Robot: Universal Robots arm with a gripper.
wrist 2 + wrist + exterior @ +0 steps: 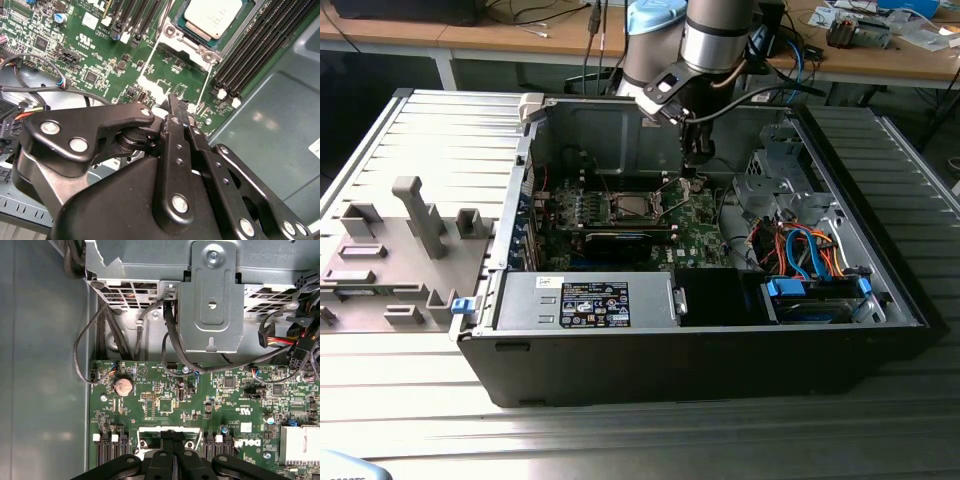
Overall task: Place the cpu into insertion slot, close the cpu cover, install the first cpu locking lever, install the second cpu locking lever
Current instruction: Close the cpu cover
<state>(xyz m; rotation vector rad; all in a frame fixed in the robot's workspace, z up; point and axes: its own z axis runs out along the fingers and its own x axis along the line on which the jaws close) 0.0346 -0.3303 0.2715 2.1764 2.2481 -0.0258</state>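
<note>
Over the green motherboard (pixel 115 65), jaws pressed together, empty; the cpu (pixel 212 17) apart from their tips, in the insertion slot (pixel 175 32).

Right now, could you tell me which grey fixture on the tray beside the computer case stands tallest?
The slim upright post near the middle of the tray; the blocks around it all sit much lower.
</note>
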